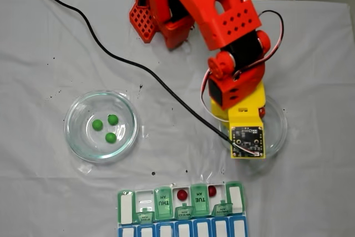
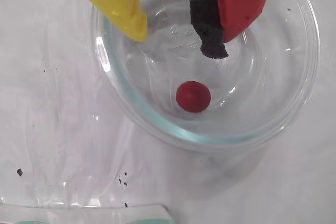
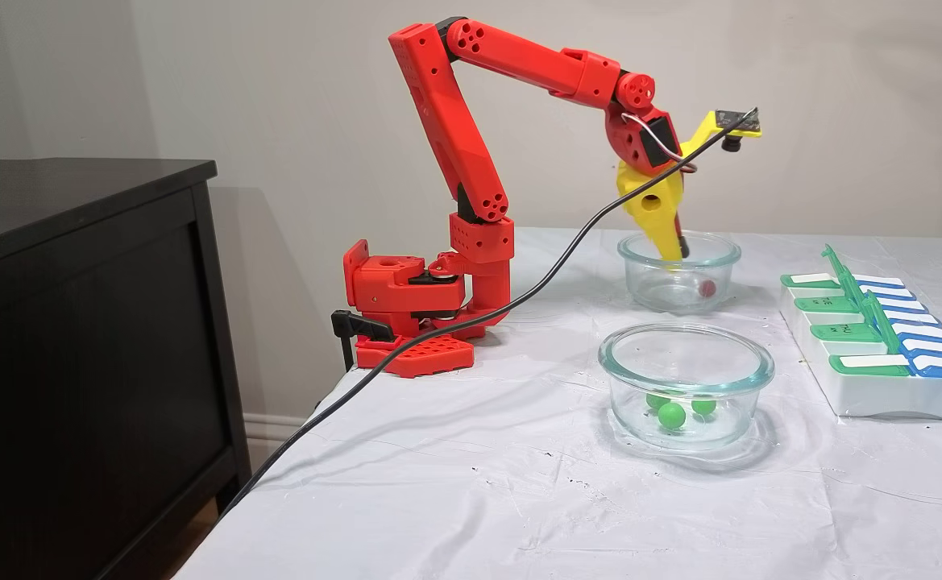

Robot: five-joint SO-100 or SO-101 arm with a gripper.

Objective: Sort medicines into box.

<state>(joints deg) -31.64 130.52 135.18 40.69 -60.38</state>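
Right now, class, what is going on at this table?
A red robot arm is sorting small balls into a weekly pill organizer. Its claw hangs open inside a glass dish, just above the one red ball left there, not yet touching it. Two red balls already lie in open compartments of the organizer. Three green balls wait in the other glass dish, untouched.
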